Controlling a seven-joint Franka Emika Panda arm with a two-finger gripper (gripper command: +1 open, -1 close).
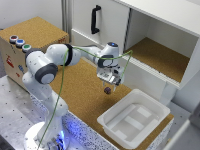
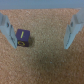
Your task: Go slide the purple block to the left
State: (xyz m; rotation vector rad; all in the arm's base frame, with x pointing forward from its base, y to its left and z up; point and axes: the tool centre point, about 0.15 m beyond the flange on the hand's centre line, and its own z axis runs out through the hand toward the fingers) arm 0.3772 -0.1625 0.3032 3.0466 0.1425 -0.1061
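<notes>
1. A cork-surfaced tabletop (image 1: 80, 85) fills the middle of the exterior view, with a white cabinet (image 1: 150, 30) behind it.
2. A white bin (image 1: 134, 119) sits on the tabletop at about five o'clock from the end effector.
3. The white arm's end effector (image 1: 109, 81) hangs well above the tabletop, fingers spread wide and holding nothing.
4. The purple block (image 2: 22, 37) is a tiny dark purple cube with a small pale mark on one face. It rests on the cork well below the open fingers.
</notes>
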